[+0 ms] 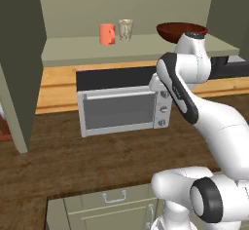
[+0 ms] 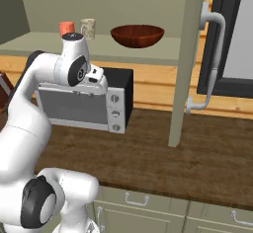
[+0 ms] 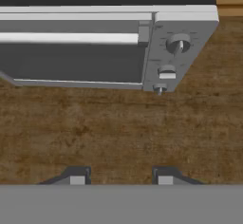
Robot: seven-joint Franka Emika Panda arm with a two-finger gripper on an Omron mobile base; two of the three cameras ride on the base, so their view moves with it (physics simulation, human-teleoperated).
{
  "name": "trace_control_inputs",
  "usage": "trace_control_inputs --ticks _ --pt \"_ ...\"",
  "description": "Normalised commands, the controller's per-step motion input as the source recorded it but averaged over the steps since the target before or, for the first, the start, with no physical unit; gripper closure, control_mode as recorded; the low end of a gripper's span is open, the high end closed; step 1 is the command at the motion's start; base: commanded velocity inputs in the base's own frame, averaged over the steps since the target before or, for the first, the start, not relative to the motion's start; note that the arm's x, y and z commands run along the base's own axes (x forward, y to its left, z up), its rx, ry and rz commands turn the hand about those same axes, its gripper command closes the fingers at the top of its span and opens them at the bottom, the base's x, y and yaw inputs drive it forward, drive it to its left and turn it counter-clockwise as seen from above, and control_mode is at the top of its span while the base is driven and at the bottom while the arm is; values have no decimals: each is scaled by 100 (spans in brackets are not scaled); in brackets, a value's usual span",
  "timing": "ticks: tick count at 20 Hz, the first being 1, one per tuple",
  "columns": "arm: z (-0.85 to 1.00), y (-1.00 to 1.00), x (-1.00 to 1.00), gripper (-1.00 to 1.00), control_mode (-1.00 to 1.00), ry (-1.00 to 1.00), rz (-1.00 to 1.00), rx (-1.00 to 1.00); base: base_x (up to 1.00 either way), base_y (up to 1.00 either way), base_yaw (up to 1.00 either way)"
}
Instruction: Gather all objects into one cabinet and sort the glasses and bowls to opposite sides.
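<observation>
My gripper hangs empty with jaws partly spread over the brown wooden counter before the silver toaster oven, while the orange-red cup, cream patterned mug and dark red-brown bowl sit on the pale cabinet shelf, so I judge I must rise squarely, clearing that oven.

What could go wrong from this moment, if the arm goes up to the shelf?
1. The gripper, nothing between its fingertips, hangs low over the wooden counter facing the toaster oven; rising carelessly, the arm might clip it.
2. The orange-red cup and cream patterned mug stand close together, so reaching for one may topple the other.
3. The dark red-brown bowl is wide, perhaps hard to pinch.
</observation>
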Motion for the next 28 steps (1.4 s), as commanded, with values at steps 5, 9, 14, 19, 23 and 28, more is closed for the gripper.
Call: trace_control_inputs --ticks 5,9,14,19,23,28 --pt "0 0 -37 -100 -100 -1 -1 0 0 0 0" --pt "2 -6 -96 -100 -100 -15 -5 0 0 0 0" --pt "26 0 -100 -100 -100 -8 -13 0 0 0 0" --pt "41 0 -64 -100 -100 0 -15 -2 0 0 0" --pt "32 0 -23 -100 -100 0 -2 0 0 0 0" --pt "21 0 -31 -100 -100 0 1 -1 0 0 0"
